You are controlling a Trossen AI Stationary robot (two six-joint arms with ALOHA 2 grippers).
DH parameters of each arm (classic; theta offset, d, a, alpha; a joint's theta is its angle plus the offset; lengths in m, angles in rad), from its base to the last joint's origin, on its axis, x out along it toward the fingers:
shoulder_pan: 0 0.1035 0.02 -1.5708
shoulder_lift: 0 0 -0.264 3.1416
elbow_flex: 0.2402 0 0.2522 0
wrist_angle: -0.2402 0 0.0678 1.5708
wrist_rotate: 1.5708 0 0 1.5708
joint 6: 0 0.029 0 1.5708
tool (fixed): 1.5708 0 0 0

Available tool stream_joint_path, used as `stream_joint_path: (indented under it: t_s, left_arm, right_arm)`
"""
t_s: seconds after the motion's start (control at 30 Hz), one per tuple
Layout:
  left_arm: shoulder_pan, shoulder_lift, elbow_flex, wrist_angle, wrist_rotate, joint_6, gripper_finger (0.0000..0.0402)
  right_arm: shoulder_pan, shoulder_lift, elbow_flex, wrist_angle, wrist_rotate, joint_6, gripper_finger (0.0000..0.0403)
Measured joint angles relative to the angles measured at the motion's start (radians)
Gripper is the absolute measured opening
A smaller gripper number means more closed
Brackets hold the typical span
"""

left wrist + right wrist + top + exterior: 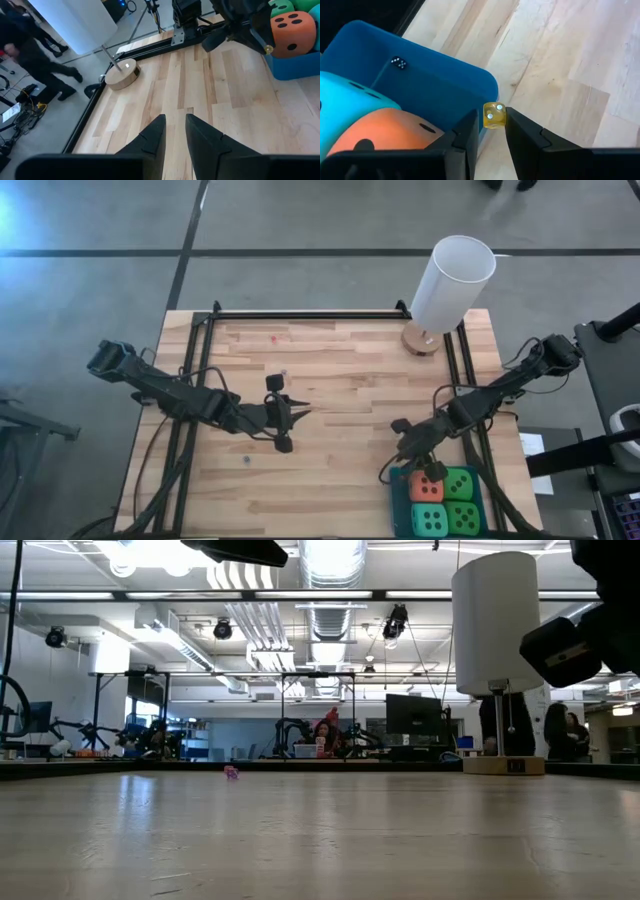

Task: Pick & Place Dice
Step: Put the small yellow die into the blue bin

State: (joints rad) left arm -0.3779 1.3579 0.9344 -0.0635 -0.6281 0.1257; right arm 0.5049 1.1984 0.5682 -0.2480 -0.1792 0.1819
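The left gripper waits over bare wood, well apart from the blue bin, on the side nearer the table's middle. Its fingers stand slightly apart with nothing between them.

The right gripper hangs just at the bin's open corner, its fingers clamped on a small yellow die. The die is clear, hard-looking plastic, pinched on two opposite flat faces right at the fingertips. Such a piece is likely very light, stiff and slick, so a shallow hold like this could let it twist or pop out. Flat faces squarely against the pads are the safest purchase.

Inside the bin sit the big dice, an orange-red one, a turquoise one and two green ones. They look soft and squashy, easy to grip across any pair of faces. A tiny black die shows against the bin's wall.
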Motion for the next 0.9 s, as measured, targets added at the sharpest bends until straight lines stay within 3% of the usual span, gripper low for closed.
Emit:
stream_joint_path:
  t_s: [0.9]
  left_arm:
    - [0.0,0.0,0.0,0.0,0.0,0.0,0.0078]
  right_arm:
    - [0.001,0.0,-0.007,0.001,-0.083,-0.032,0.0073]
